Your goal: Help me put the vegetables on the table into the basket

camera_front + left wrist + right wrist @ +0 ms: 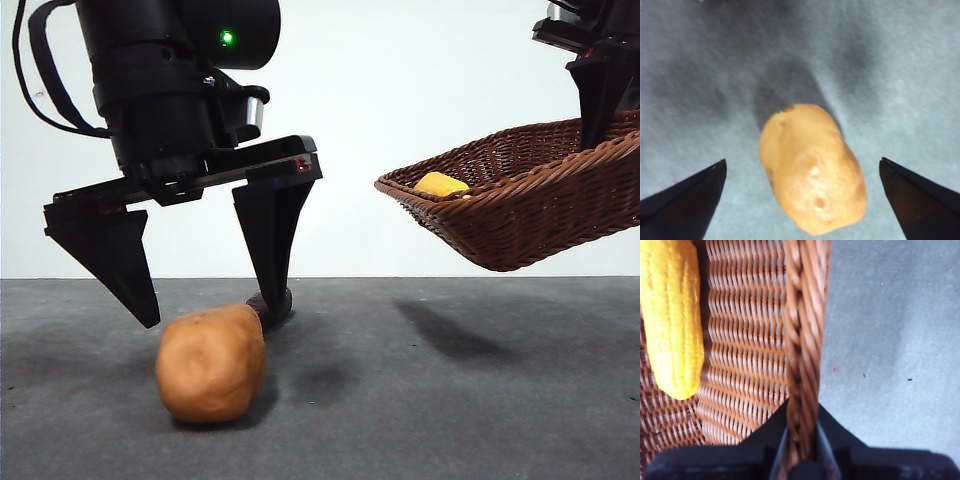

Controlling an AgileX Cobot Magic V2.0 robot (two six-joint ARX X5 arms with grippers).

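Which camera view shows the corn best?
The right wrist view: the corn lies large and sharp on the woven floor of the basket. The front view shows only its yellow top over the rim of the tilted, lifted basket. The left wrist view shows no corn, only the potato.

The potato (211,363) was tan-brown with small darker spots and pale flecks. The corn (671,315) was bright yellow, its kernels in fine rows. The basket (520,200) was dark reddish-brown wicker in a ribbed weave, its rim braided. The table (450,400) was matte dark grey. Both grippers (210,295) (801,460) were black.
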